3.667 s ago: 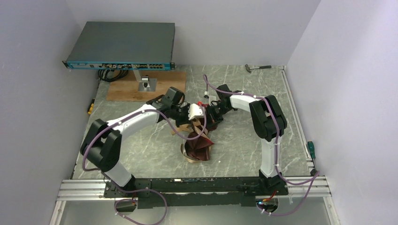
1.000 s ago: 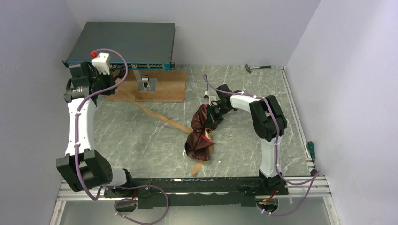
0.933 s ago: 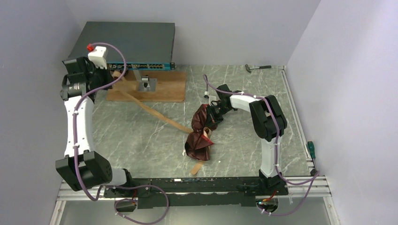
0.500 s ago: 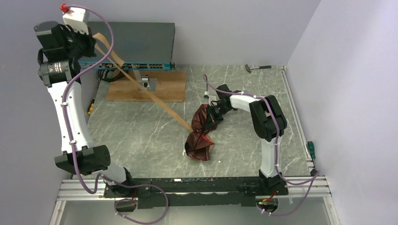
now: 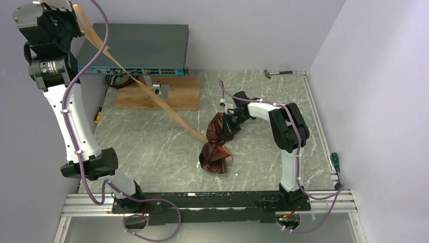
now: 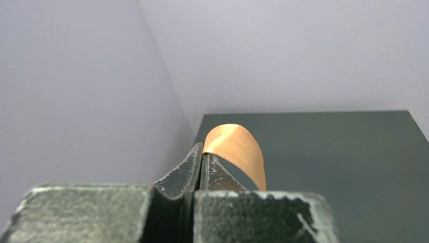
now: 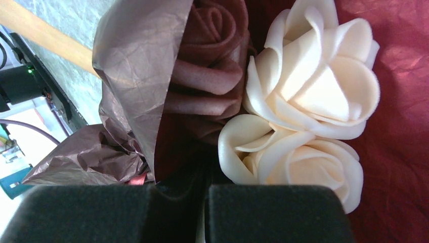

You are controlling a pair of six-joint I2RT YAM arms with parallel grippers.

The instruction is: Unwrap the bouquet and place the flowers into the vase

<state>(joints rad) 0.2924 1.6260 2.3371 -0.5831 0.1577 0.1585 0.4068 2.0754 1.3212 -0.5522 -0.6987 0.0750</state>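
Bouquet [image 5: 216, 147], lying mid-table [image 5: 152, 147], its dark red paper folded partly around the cream roses [image 7: 308, 96]. The right gripper [image 5: 231, 121] was clamped on its upper end. A tan ribbon [image 5: 162, 103] ran taut from the wrapping to the raised left gripper [image 6: 202, 158], whose jaws pinched it above the grey box [image 5: 136, 48].

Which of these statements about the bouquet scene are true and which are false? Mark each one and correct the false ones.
1. The left gripper is shut on the ribbon. True.
2. The ribbon hangs slack. False: it runs taut from the raised left gripper down to the bouquet.
3. The right gripper is open and clear of the bouquet. False: it is shut on the bouquet, next to the roses.
4. The roses sit inside the dark red wrapping. True.
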